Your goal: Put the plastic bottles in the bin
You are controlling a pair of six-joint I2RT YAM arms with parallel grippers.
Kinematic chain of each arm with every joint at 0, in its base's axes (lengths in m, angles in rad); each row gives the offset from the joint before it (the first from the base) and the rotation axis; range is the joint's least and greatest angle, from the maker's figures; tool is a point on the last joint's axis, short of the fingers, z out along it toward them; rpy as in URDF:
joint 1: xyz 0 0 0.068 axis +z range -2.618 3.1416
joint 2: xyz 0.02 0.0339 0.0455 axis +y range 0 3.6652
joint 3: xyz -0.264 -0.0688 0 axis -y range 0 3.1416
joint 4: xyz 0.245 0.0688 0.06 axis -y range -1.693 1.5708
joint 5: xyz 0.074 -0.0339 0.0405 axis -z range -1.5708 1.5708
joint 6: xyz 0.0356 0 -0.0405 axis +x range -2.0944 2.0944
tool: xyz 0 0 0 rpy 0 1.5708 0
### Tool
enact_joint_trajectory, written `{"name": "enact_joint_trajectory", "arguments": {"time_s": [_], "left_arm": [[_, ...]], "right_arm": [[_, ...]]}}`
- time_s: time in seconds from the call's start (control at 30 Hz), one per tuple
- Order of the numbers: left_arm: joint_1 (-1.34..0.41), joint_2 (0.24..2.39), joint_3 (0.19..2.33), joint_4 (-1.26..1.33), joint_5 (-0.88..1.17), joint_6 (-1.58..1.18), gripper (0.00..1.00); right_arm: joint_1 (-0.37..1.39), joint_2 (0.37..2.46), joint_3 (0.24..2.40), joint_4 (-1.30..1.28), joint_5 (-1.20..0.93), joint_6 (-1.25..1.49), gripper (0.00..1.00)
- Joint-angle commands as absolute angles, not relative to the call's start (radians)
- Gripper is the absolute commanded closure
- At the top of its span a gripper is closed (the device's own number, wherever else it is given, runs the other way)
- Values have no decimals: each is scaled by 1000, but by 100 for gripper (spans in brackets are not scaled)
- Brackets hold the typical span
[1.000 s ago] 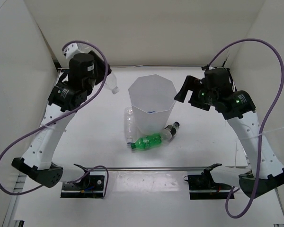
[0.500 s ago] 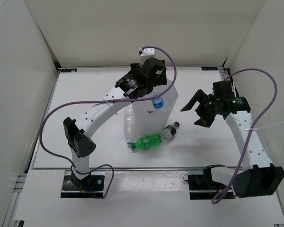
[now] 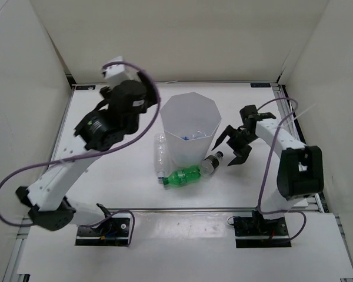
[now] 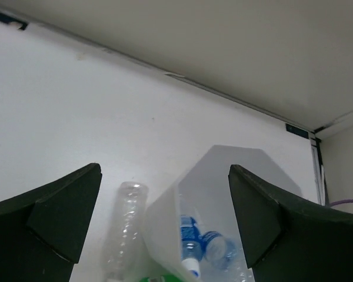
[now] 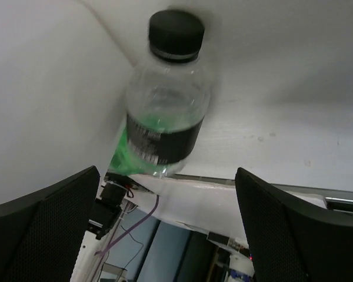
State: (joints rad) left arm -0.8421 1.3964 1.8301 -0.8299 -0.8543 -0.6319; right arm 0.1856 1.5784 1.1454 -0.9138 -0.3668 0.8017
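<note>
Left claw (image 4: 163,170) wide, empty; right claw (image 3: 232,147) wide near black-capped bottle (image 3: 212,163); green bottle (image 3: 183,175) touching it beside bin (image 3: 182,151)

Overhead and left-wrist views, bin (image 3: 185,151) shared

Left tool (image 4: 165,218) high, right tool (image 3: 230,147) low, jaws of both spread wide, nothing held.

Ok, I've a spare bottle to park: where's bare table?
Bare: between the bin and the back wall, and between the green bottle and the near rail. Crowded: the bin's near side, with the clear bottle, dark-labelled bottle and open right gripper.
</note>
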Motion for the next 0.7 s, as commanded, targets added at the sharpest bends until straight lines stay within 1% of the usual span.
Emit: {"name": "enact_joint_trajectory", "arguments": {"time_s": [0.0, 0.1, 0.13, 0.2, 0.23, 0.3, 0.33, 0.4, 0.43, 0.5, 0.53, 0.6, 0.63, 0.67], "left_arm": [[-798, 1313, 1706, -1033, -890, -814, 0], [-788, 1235, 1562, -1164, -867, -932, 0], [-788, 1195, 1533, -1187, -856, -955, 0], [-788, 1155, 1470, -1233, -842, -1017, 0], [-788, 1119, 1413, -1247, -830, -1032, 0], [-788, 1088, 1365, -1259, -819, -1063, 0], [-788, 1060, 1326, -1272, -819, -1080, 0], [-788, 1040, 1296, -1282, -810, -1104, 0], [-788, 1031, 1286, -1282, -810, -1104, 0], [-788, 1020, 1261, -1282, -821, -1114, 0], [-788, 1020, 1252, -1269, -821, -1114, 0], [-788, 1011, 1217, -1215, -821, -1114, 0], [-788, 1011, 1203, -1189, -821, -1103, 0], [-788, 1011, 1160, -1166, -821, -1103, 0]], "right_arm": [[210, 1678, 1124, -856, -390, 810, 1], [258, 1768, 1124, -813, -399, 830, 1], [271, 1788, 1124, -813, -399, 830, 4], [281, 1838, 1124, -786, -399, 830, 11], [281, 1851, 1137, -785, -399, 830, 20], [281, 1873, 1137, -785, -387, 830, 26], [270, 1873, 1137, -785, -387, 830, 32], [255, 1847, 1112, -816, -365, 818, 39], [239, 1830, 1112, -881, -348, 807, 50], [227, 1728, 1112, -943, -312, 786, 57], [227, 1621, 1112, -1001, -289, 785, 58], [206, 1507, 1161, -1066, -239, 785, 60], [206, 1412, 1207, -1103, -221, 785, 60], [206, 1375, 1326, -1155, -203, 785, 60]]}}
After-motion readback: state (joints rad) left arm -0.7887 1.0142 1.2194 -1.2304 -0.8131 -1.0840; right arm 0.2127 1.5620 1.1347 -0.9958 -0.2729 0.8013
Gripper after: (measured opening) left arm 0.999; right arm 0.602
